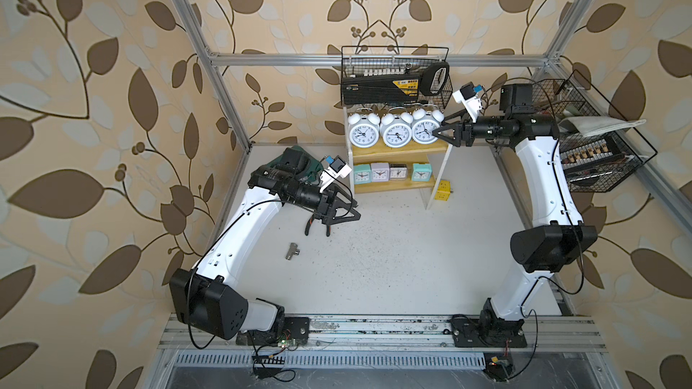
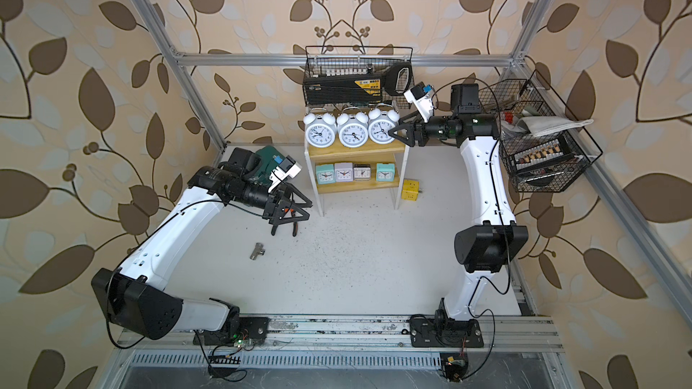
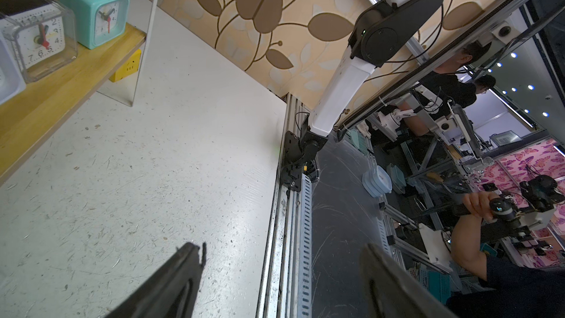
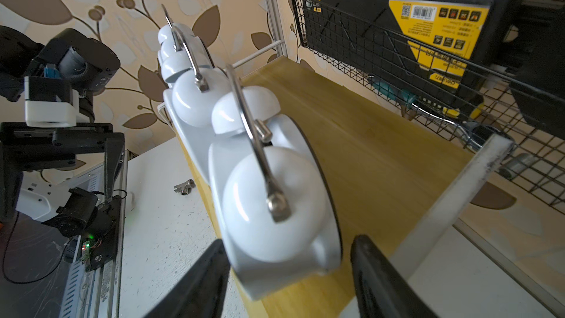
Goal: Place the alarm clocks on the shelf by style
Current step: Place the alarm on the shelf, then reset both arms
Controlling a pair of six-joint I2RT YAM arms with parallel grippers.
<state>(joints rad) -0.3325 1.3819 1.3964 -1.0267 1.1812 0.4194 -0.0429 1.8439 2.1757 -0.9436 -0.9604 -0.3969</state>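
The shelf (image 1: 397, 150) stands at the back of the table. Three round white twin-bell alarm clocks (image 1: 396, 133) line its top board. Four square clocks sit on the lower board: mint (image 1: 361, 174), lilac (image 1: 380, 172), clear (image 1: 397, 171) and teal (image 1: 421, 172). My right gripper (image 1: 439, 127) is at the top board's right end, open, its jaws either side of the rightmost white clock (image 4: 275, 203), which rests on the board with a gap to one finger (image 4: 376, 270). My left gripper (image 1: 355, 206) hangs open and empty left of the shelf, over the table (image 3: 153, 178).
A yellow cube (image 1: 443, 189) lies by the shelf's right leg. Pliers (image 1: 318, 226) lie under my left gripper and a metal tee fitting (image 1: 293, 251) lies nearer the front. Black wire baskets hang behind the shelf (image 1: 393, 76) and at the right (image 1: 599, 144).
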